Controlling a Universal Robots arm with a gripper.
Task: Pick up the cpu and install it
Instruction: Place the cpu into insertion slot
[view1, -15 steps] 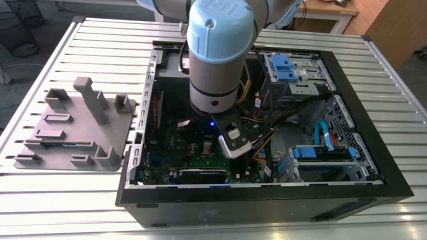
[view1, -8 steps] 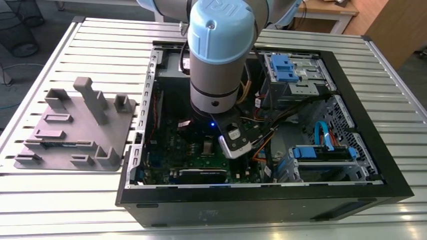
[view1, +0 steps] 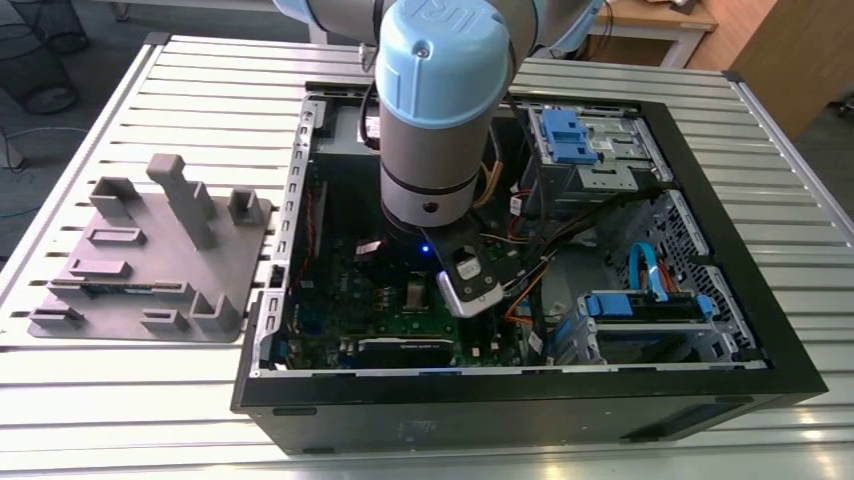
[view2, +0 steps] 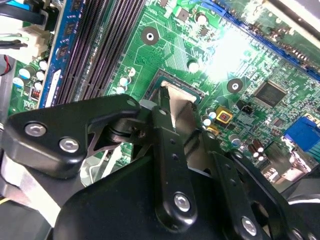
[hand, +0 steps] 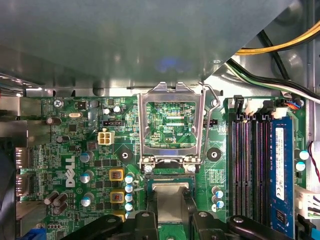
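One step underway: gripper (view2: 180, 122) pinching cpu (hand: 170, 199) over open socket (hand: 170, 177); fixture (view1: 147, 245) sitting at case's (view1: 534, 390) nine o'clock in exterior view. Seating likely needing square alignment.

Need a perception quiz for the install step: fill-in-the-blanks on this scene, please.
1. The gripper holds the ___ over the motherboard.
2. The socket's metal frame is ___, not closed.
3. The grey fixture plate lies at the exterior view's ___ of the computer case.
Missing: cpu; open; left.
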